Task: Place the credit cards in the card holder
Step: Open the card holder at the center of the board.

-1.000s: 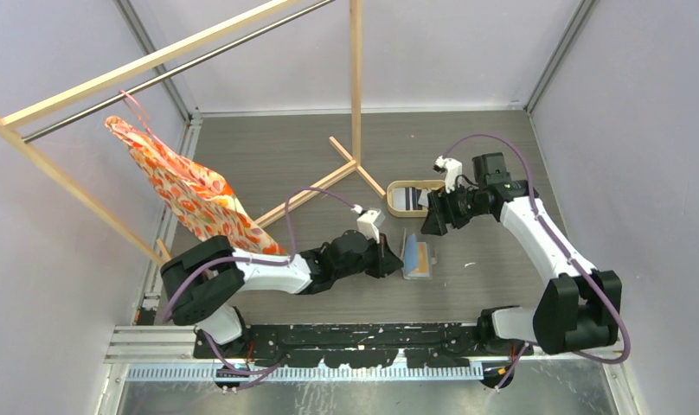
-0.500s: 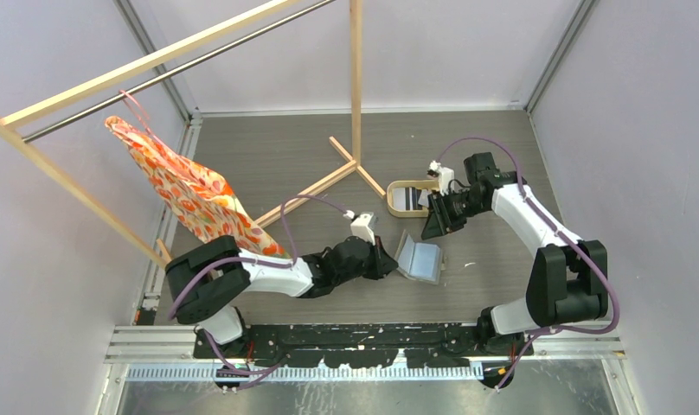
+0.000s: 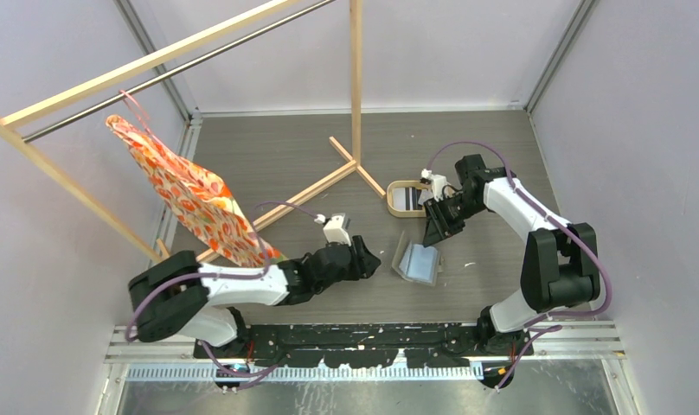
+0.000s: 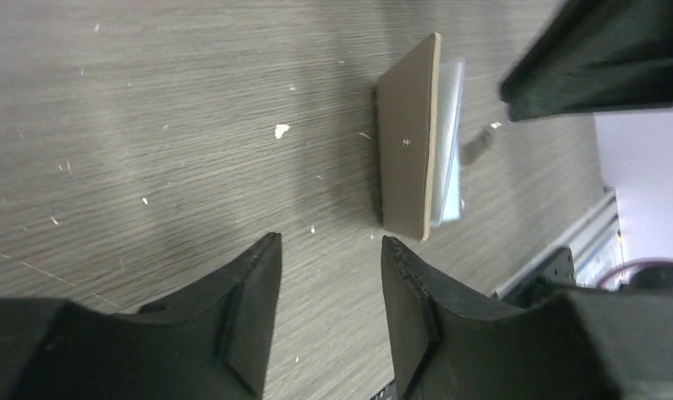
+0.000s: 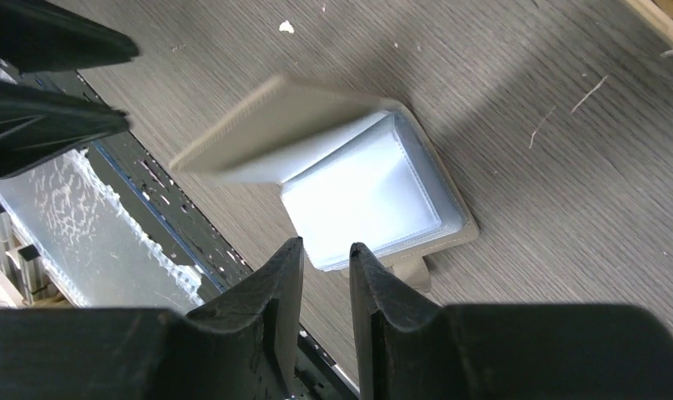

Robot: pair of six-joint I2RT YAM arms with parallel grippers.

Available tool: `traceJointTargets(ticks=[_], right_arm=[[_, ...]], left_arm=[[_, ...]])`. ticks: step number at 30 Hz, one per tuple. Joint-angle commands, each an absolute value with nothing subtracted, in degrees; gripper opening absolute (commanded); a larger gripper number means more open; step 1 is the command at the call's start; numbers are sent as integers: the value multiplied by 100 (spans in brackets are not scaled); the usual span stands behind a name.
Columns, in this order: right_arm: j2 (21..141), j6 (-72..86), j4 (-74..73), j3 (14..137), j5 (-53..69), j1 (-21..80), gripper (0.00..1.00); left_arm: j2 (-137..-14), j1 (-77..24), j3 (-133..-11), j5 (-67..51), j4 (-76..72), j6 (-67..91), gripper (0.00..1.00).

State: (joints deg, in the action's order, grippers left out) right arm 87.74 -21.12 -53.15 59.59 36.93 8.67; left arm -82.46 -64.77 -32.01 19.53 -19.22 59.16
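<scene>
Card holder lies half open; left gripper is spread, empty. Right gripper, narrowed above it, is empty too. Next, align with a slot.

Left tool jaws apart, empty; card holder ahead, half-open.

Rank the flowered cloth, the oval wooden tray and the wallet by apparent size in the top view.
Largest: flowered cloth.
Then wallet and tray, too alike to rank; the right arm covers part of the tray.
</scene>
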Motion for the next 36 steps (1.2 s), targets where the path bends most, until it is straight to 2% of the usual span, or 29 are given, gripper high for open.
traceJointTargets(ticks=[1,4,8,14,21,26,32,36], right_arm=[[8581,-2250,-5415,6169,3671,889,32],[8604,-2213,-5421,6191,3603,890,32],[8632,-2126,-5349,6174,3614,896,31],[9084,-1993,-5435,6332,3978,965,21],[9284,-1593,-5154,6418,4162,1002,19],[8970,-1550,-5108,6439,4132,891,19],[8792,-1557,-5147,6434,4011,582,19],[8730,-1538,-5107,6382,3929,506,20]], left_arm=[[-7265,-6495,-2988,1963,-2297,4920,50],[-6906,-6493,-3102,1405,-2307,4251,56],[-7124,-6542,-3592,220,-2562,3836,56],[-8001,-7110,-4470,-410,-2604,2978,54],[-8863,-7610,-4989,-150,-2479,1992,54],[-9711,-7638,-5637,-44,-2156,2029,53],[-10728,-7627,-6817,1257,-504,2256,53],[-10818,-7430,-6731,1804,-334,2701,54]])
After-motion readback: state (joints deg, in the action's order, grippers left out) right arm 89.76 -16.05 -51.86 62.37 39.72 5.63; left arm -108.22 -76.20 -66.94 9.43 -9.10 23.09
